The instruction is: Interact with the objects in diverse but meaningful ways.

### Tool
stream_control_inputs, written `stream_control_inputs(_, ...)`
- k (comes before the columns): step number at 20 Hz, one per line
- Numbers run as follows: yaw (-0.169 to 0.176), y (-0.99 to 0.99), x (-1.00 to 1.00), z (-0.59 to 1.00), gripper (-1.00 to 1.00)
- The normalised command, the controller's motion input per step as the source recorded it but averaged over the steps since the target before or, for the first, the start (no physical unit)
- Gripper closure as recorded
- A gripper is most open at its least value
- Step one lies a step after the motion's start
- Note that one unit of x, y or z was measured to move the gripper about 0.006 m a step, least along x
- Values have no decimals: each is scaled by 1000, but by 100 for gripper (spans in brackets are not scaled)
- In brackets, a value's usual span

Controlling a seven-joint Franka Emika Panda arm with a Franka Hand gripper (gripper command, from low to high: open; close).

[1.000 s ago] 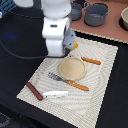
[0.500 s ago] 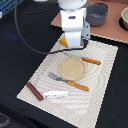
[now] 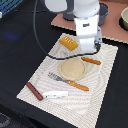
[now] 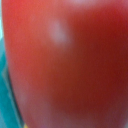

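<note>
Claw now hangs just beyond tan plate, shifted vs 0.5 s ago; we see red tomato filling wrist cam, held in the grip.

Black table under striped placemat

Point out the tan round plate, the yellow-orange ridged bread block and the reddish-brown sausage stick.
tan round plate [image 3: 72, 69], exterior view, bare centre of the dish.
yellow-orange ridged bread block [image 3: 69, 42], exterior view, middle of its ridged top.
reddish-brown sausage stick [image 3: 34, 91], exterior view, mid-length of the stick.
</note>
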Motion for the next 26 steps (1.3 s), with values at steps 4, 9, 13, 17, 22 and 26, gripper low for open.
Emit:
stream_control_inputs(4, 28, 173, 0, -229, 100)
stream_control_inputs(9, 38, 89, -77, -196, 100)
stream_control_inputs(13, 52, 79, -44, 42, 100)
stream_control_inputs(17, 32, 214, 141, 775, -100)
stream_control_inputs(22, 66, 197, 7, 877, -100)
stream_control_inputs(26, 56, 54, 0, 886, -100)
